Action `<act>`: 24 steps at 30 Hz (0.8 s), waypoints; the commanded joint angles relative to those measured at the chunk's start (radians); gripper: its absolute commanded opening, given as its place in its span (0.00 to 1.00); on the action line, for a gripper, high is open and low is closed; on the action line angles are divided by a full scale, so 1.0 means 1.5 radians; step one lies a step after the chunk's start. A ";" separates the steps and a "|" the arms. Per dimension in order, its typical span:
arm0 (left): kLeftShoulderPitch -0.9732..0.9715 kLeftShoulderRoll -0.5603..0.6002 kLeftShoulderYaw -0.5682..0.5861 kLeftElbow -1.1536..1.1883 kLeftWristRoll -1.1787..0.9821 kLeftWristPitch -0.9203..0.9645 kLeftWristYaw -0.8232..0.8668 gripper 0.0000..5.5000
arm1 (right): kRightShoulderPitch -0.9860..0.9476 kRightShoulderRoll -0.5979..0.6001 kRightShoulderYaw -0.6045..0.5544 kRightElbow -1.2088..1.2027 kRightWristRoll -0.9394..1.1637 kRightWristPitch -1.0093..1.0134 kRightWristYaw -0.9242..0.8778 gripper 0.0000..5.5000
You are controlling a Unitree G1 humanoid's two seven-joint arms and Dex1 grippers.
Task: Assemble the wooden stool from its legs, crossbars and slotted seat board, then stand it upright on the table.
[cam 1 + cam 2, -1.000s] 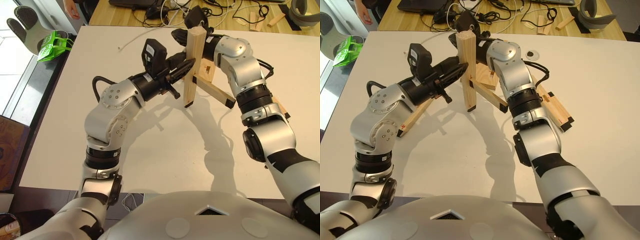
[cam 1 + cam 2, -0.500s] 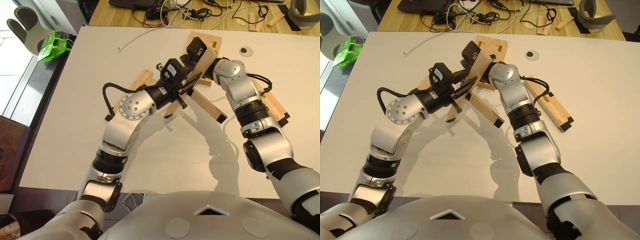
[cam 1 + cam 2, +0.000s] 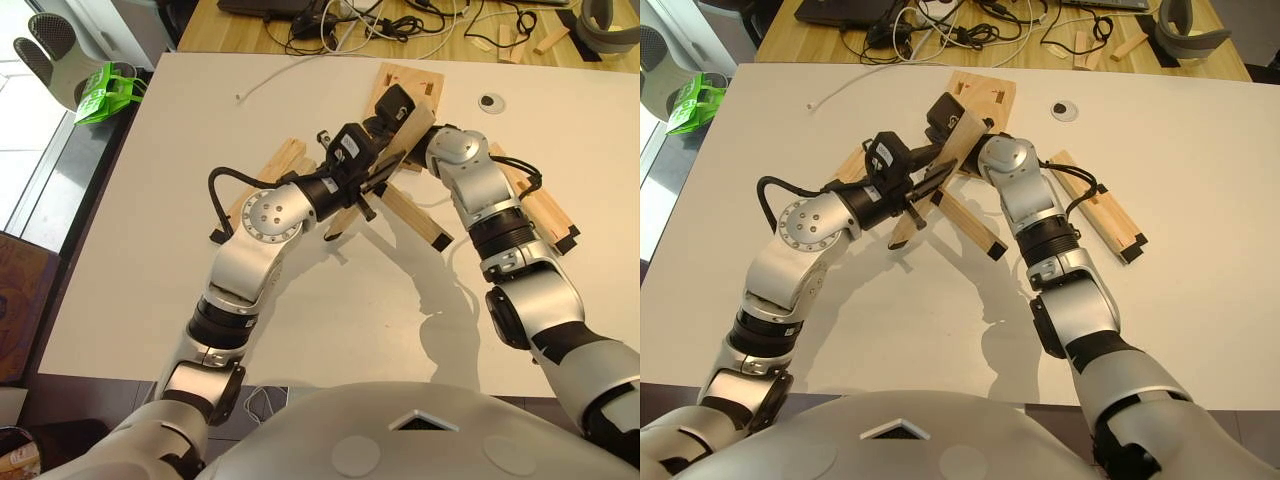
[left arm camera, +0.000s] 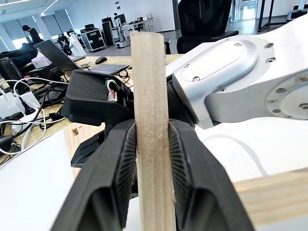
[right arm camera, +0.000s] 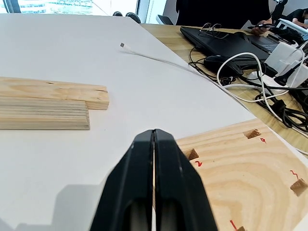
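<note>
The left gripper [image 4: 151, 124] clamps the tilted leg [image 4: 149, 72], its upper end toward the seat board [image 5: 240, 163], beside the right gripper [image 5: 154, 137], closed and empty.

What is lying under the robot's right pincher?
Below the shut right gripper lie the slotted seat board and the white table. The gripper covers part of the board, so that bit is hidden.

My left claw [image 4: 152, 132] clamps the leg [image 4: 147, 72]; my right claw [image 5: 154, 139] is closed, both elbows bent.
</note>
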 commanded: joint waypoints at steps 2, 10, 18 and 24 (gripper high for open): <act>0.009 -0.006 0.003 0.038 0.018 0.054 0.018 0.33 | -0.014 0.024 0.012 -0.027 0.001 -0.017 0.017 0.00; 0.004 -0.018 0.016 0.045 0.018 0.054 0.017 0.27 | -0.014 0.025 0.009 -0.026 0.001 -0.018 0.020 0.00; -0.011 -0.022 0.043 0.041 0.021 0.029 0.026 0.19 | -0.011 0.024 0.002 -0.025 0.003 -0.018 0.018 0.00; -0.083 -0.020 0.148 0.010 -0.040 0.016 0.022 0.19 | -0.013 0.006 -0.048 -0.007 0.011 -0.033 -0.031 0.00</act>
